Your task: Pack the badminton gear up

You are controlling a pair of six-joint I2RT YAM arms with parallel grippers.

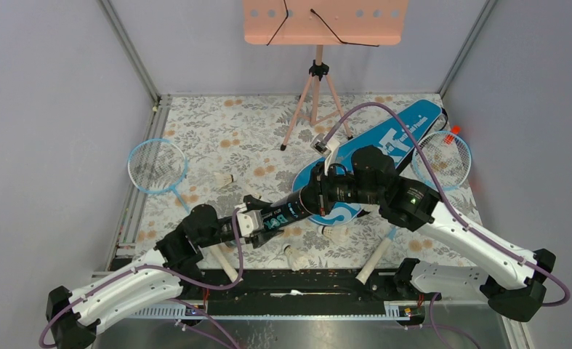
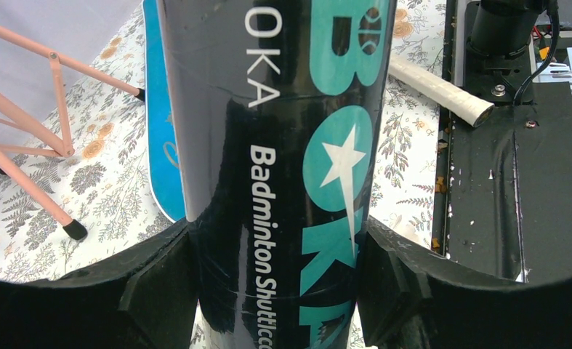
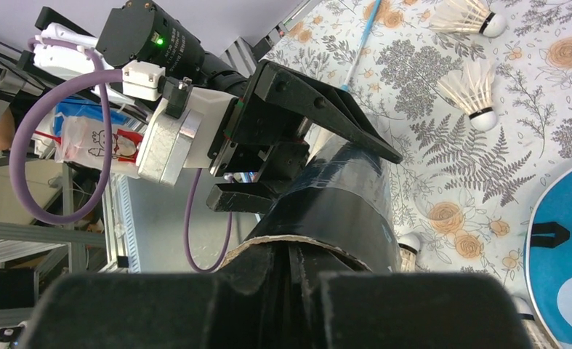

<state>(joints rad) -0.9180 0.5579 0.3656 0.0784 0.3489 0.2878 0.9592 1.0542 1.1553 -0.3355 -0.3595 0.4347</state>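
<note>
My left gripper is shut on the black tube, teal-lettered, held level above the floral cloth. The right gripper is shut, its fingertips pushed together into the tube's open cardboard mouth; what lies inside is hidden. The blue bag lies diagonally under the right arm. One light-blue racket lies at the left, another at the right by the bag. Four white shuttlecocks lie loose on the cloth.
A pink tripod stand rises at the back centre. White racket handles reach toward the black base rail. Grey walls close in both sides.
</note>
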